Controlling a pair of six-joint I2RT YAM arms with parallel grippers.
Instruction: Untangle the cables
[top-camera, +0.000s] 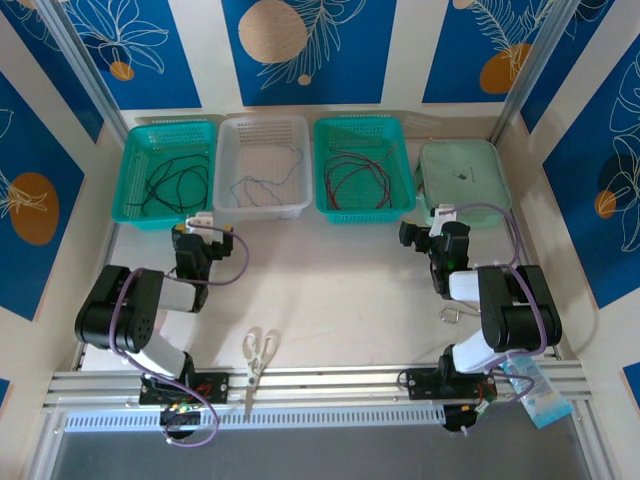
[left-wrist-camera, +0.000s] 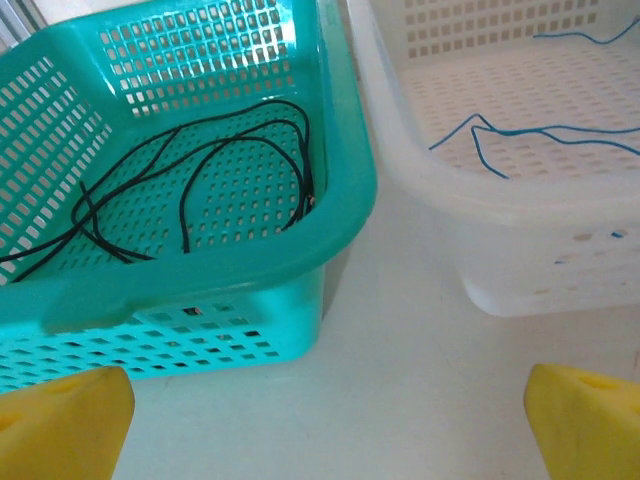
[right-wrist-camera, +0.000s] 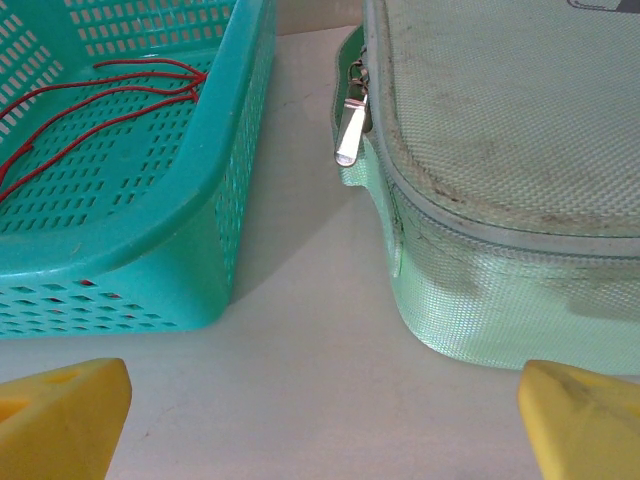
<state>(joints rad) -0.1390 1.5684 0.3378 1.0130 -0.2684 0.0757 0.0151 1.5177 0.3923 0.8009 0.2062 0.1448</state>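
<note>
Across the far side of the tabletop (top-camera: 320, 290), three baskets stand in a row with a green zipped pouch (top-camera: 465, 175) at the right end. The cables are found inside the baskets, sorted by colour. Black cables (left-wrist-camera: 184, 190) lie in the left teal basket (top-camera: 165, 214), a blue cable (left-wrist-camera: 520, 131) in the white basket (top-camera: 262, 208), and red cables (right-wrist-camera: 150, 88) in the right teal basket (top-camera: 365, 212). No crossing between colours can be seen, so the task is judged near its end.

Each bundle lies straight ahead of the arms, beyond the basket walls. The black and blue strands are nearer the left arm, the red loops nearer the right. The red loops are stretched mostly across their basket, while the black ones curl with no clear long axis.

Both arms are folded back, wrists aimed at the far side. The left end effector (top-camera: 203, 228) is held low, just short of the gap between the left teal and white baskets, fingers spread and empty. The right end effector (top-camera: 430, 232) faces the gap between the right teal basket and the pouch, likewise spread and empty.
</note>
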